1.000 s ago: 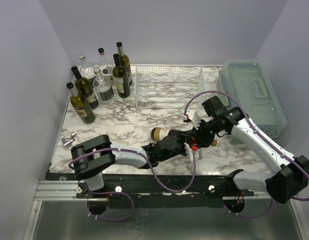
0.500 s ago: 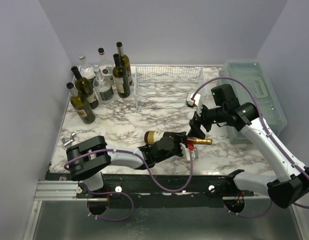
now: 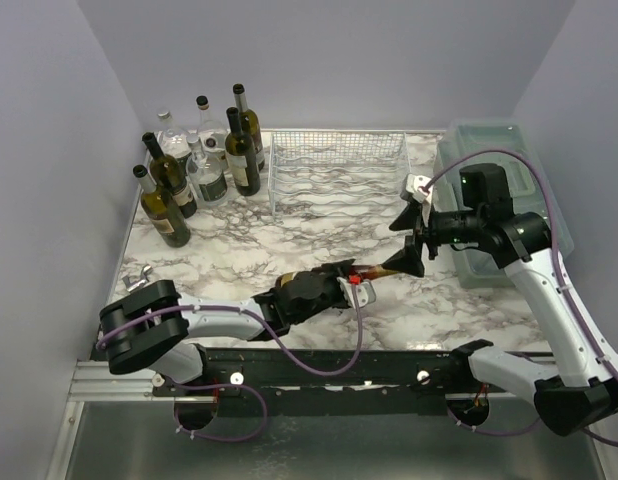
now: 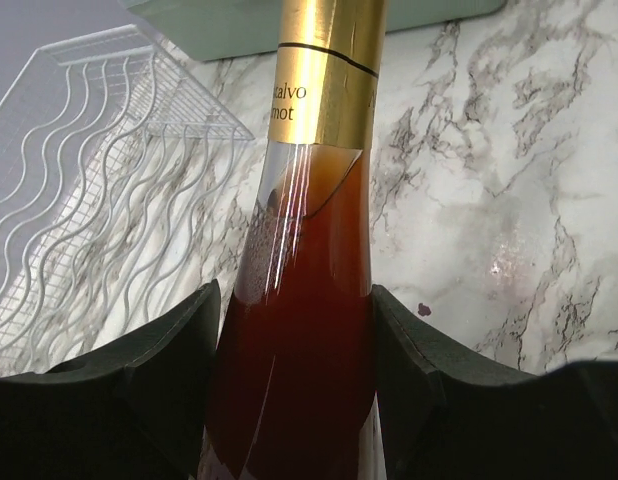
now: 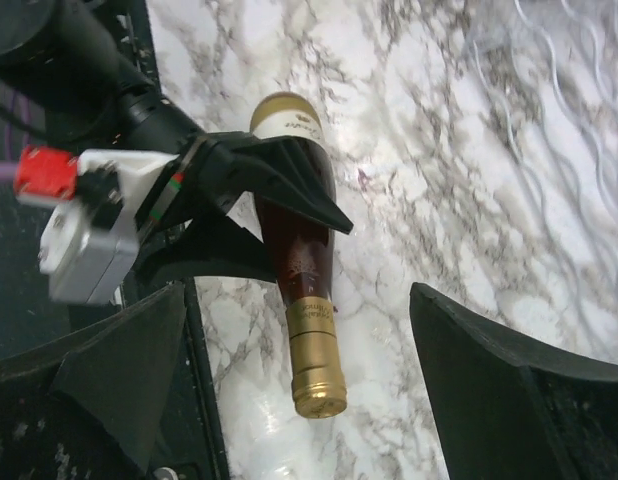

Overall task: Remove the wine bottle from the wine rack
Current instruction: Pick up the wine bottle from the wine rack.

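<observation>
We are looking at a grey-veined marble counter [image 3: 249,250], which only the overhead view is showing whole. Along its right edge a translucent green-grey plastic box [image 3: 509,190] with a moulded handle is sitting. At the back the wine rack [image 3: 334,170], white wire bent into wavy cradle rows, is standing beside a cluster of upright glass bottles [image 3: 204,165]. From above, the wine bottle [image 3: 374,270] is held nearly level above the front middle of the counter, well apart from the rack, its body mostly hiding under the left hand [image 3: 334,285]. The left wrist view is giving us what that one is not: smooth clear glass, amber-red liquid, a gold foil collar with printed letters, and black fingers [image 4: 159,370] pressing both flanks, so this hand is clamping the bottle. The right wrist view is showing the right hand [image 5: 297,292] spreading wide and gripping nothing, the foil-capped neck touching neither finger. The bottle is being held clear of the marble.
</observation>
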`<state>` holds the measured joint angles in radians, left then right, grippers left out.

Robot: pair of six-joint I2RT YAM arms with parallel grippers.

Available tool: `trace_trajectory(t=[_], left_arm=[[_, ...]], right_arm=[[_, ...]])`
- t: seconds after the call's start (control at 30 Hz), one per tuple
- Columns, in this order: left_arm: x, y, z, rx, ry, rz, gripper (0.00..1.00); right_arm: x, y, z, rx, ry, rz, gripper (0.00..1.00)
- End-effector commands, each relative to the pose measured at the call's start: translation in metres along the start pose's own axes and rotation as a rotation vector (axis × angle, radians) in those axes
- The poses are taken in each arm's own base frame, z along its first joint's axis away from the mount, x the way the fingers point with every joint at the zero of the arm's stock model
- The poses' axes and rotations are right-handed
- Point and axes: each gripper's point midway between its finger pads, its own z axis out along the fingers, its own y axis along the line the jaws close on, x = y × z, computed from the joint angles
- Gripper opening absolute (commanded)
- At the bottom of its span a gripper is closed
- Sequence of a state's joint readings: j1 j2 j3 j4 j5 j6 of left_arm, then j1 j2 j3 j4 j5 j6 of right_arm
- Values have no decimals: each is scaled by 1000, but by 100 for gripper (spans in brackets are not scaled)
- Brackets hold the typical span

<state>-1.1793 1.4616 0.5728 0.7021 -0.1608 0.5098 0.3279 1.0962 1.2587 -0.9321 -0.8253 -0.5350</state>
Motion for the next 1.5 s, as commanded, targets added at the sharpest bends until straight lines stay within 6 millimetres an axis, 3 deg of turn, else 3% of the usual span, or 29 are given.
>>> trace_trajectory(t=[0.0, 0.27, 0.47, 0.67, 0.9, 1.07, 1.3, 1.47], left_arm=[[-49, 34, -15, -117, -198, -203, 0], [-62, 47, -39, -163, -277, -291, 0], [-69, 57, -55, -194, -320, -330, 0], [-73, 63, -62, -208, -351, -365, 0], [-82, 68, -64, -213, -382, -403, 0], [-84, 69, -64, -211, -394, -424, 0], [-84, 69, -65, -212, -400, -444, 0], [-89, 71, -67, -208, -420, -462, 0]], right_arm=[[-37, 23, -5, -130, -165, -188, 99], [-38, 17, 11, -226, -191, -229, 99], [-40, 4, 22, -183, -216, -98, 99], [-26, 14, 30, -260, -212, -3, 99], [-15, 20, 39, -277, -198, -8, 93], [-10, 20, 48, -268, -173, -5, 74], [-11, 19, 50, -264, -164, -9, 33], [-11, 16, 50, -253, -153, 0, 18]])
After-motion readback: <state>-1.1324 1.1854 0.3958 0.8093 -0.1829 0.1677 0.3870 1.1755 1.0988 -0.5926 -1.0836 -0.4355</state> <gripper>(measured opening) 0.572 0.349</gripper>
